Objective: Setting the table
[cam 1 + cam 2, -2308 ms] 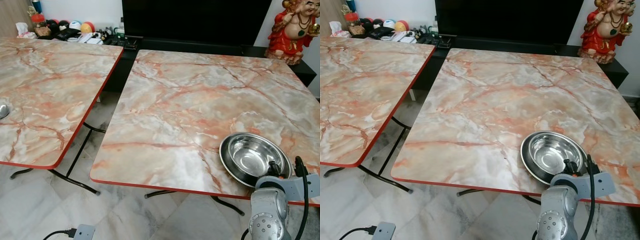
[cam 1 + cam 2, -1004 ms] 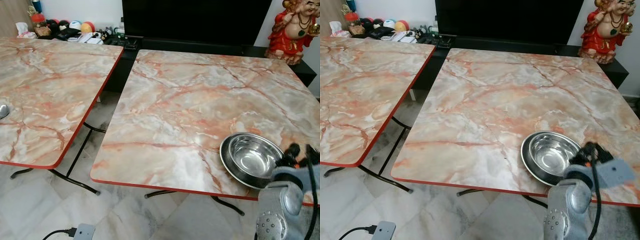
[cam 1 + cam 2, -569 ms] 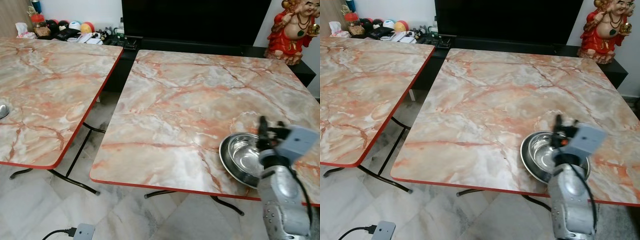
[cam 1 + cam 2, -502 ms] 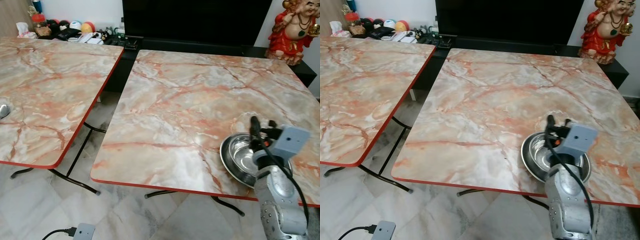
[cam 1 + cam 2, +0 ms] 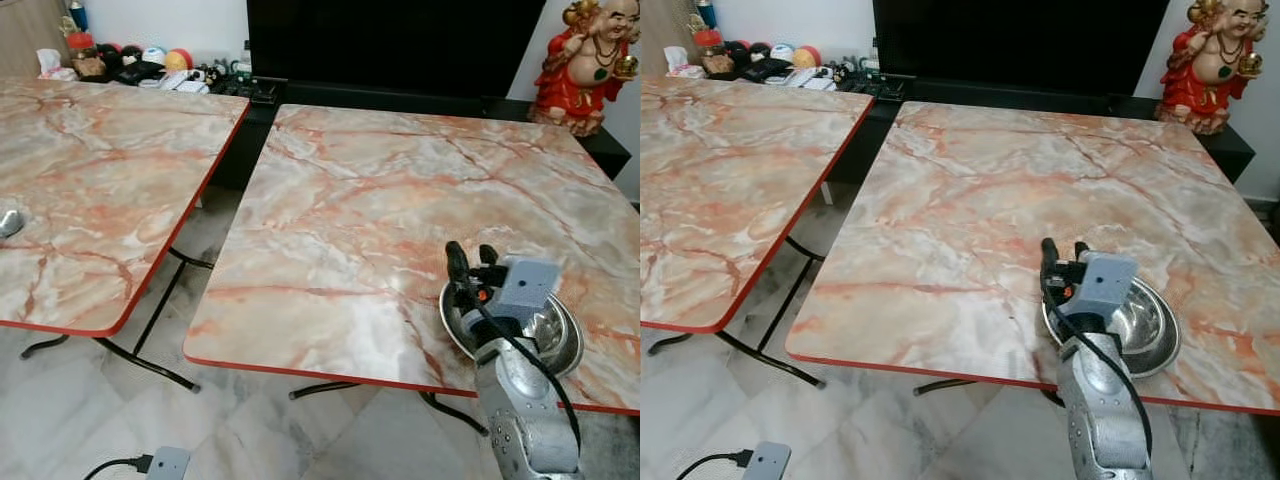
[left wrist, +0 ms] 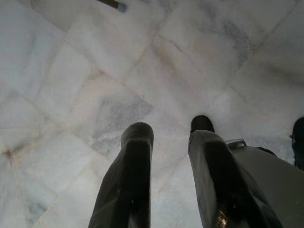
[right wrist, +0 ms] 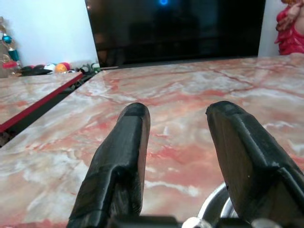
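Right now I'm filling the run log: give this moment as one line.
task: setting table | right tool: open, above steel bowl near rim | bowl: on marble table | left tool: open, idle over floor

Red statue (image 5: 588,62), black cabinet (image 5: 420,100), marble floor (image 5: 90,410)

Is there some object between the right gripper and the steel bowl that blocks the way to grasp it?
No, nothing visible blocks it. The right gripper, fingers open, hovers over the near-left rim of the steel bowl, with only bare marble table around them. The left gripper hangs over the floor.
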Controlling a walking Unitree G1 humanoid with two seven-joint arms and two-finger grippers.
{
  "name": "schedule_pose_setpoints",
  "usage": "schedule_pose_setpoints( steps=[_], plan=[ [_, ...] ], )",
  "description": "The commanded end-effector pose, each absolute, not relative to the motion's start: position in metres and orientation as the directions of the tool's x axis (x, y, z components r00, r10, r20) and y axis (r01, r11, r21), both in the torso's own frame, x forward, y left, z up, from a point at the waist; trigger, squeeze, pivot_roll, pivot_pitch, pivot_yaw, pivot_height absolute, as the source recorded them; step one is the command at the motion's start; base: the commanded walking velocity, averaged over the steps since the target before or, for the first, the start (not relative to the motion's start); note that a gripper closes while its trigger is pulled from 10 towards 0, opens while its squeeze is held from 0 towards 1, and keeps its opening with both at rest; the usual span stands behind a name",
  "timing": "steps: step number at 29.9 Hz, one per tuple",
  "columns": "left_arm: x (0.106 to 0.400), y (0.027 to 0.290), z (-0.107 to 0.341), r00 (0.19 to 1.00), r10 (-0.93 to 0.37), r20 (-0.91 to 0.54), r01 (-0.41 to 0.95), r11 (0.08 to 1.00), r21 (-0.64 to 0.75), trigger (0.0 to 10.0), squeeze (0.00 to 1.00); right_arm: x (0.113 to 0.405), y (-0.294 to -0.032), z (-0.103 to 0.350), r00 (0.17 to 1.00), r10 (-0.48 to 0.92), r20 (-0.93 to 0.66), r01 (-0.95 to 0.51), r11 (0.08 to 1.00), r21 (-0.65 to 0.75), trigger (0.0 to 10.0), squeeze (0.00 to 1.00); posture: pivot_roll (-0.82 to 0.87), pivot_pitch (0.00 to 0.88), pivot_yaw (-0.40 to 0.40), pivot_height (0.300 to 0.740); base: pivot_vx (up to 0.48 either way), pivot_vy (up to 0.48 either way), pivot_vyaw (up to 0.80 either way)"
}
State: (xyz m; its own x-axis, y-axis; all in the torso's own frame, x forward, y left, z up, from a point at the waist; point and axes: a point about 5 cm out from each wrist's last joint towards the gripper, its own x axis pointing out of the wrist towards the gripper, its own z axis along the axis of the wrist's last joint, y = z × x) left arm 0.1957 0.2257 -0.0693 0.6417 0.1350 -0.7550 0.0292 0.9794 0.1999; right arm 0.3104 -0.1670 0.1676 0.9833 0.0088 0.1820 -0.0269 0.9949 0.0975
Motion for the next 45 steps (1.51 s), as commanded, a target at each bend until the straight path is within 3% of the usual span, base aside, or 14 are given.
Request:
schedule_pose_setpoints(
  steps=[1, 16, 45],
  plan=[
    [0.188, 0.225, -0.074, 0.621, 0.134, -0.772, 0.038, 0.979, 0.200, 10.0, 0.00, 0.304, -0.164, 0.173, 0.975, 0.017, 0.220, -0.037, 0.995, 0.088, 10.0, 0.00, -0.04, 0.043, -0.034, 0.740, 0.000, 0.000, 0.00],
    [0.193, 0.218, -0.073, 0.626, 0.121, -0.771, 0.038, 0.982, 0.185, 10.0, 0.00, 0.299, -0.155, 0.171, 0.974, 0.047, 0.222, -0.066, 0.995, 0.076, 10.0, 0.00, -0.04, 0.065, -0.040, 0.740, 0.000, 0.000, 0.00],
    [0.189, 0.225, -0.073, 0.618, 0.139, -0.774, 0.020, 0.981, 0.192, 10.0, 0.00, 0.299, -0.135, 0.170, 0.965, 0.127, 0.228, -0.132, 0.991, 0.005, 10.0, 0.00, -0.02, 0.105, -0.033, 0.740, 0.000, 0.480, 0.00]
  ],
)
